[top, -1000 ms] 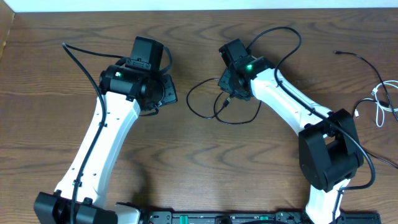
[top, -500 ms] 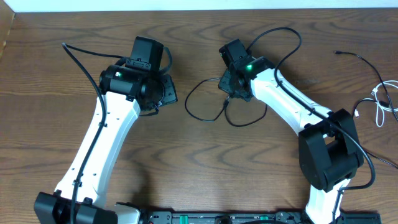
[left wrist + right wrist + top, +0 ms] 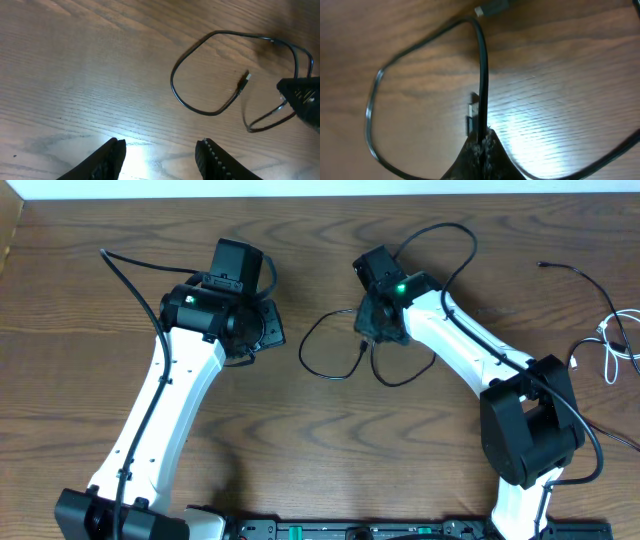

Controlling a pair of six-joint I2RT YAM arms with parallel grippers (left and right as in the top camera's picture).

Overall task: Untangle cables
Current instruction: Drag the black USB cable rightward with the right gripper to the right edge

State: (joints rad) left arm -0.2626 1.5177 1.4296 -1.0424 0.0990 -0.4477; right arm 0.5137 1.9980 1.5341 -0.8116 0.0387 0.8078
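The right gripper (image 3: 482,139) is pressed together, pinching a strand of the black cable (image 3: 482,85) that rises straight from between its fingertips. From this grip, the cable spreads in an open loop across the tabletop (image 3: 320,440), toward the left arm. The cable's plug end (image 3: 243,82) is near the right gripper. The left gripper (image 3: 161,152) is spread, hovers over bare wood, and is apart from the loop. The white cable (image 3: 612,360) lies at the far right edge, well apart from both grippers.
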